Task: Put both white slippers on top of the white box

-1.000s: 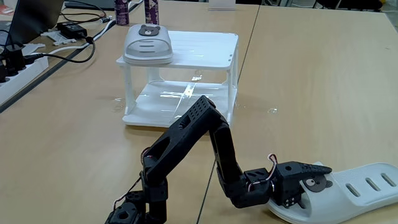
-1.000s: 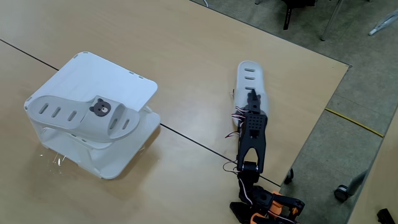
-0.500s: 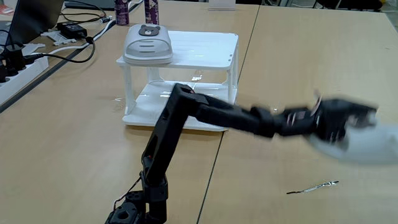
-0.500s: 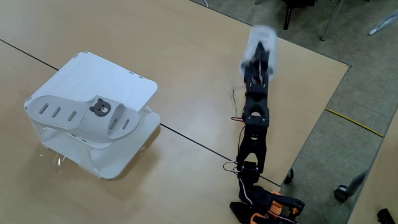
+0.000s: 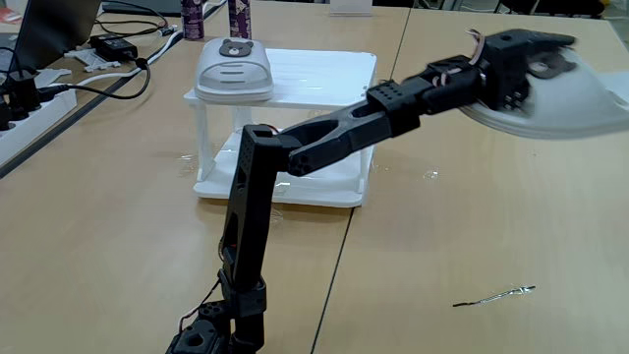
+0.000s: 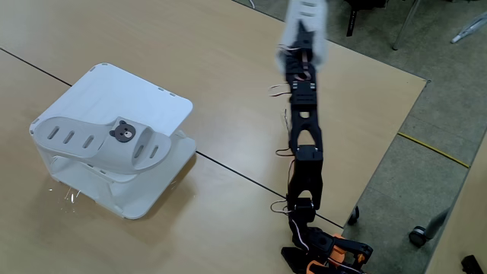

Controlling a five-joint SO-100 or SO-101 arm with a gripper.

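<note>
One white slipper [image 5: 234,67] with a bear-face badge lies on the left part of the white box's top [image 5: 324,77]; the other fixed view shows this slipper [image 6: 95,141] across the box's front edge [image 6: 144,95]. My arm is stretched out high over the table. My gripper [image 5: 536,57] is shut on the second white slipper [image 5: 570,98], held in the air to the right of the box. In the other fixed view the gripper [image 6: 303,32] and the held slipper [image 6: 310,11] sit at the top edge, well away from the box.
Cables, a power strip [image 5: 29,108] and a black adapter [image 5: 113,46] lie at the back left, with two bottles [image 5: 193,18] behind the box. A thin wire [image 5: 494,293] lies on the table front right. The table's edge [image 6: 396,144] drops to the floor on the right.
The arm has lifted the second slipper off the table at the front right and swung it up and outward, fully extended. The slipper on the box has not moved.
</note>
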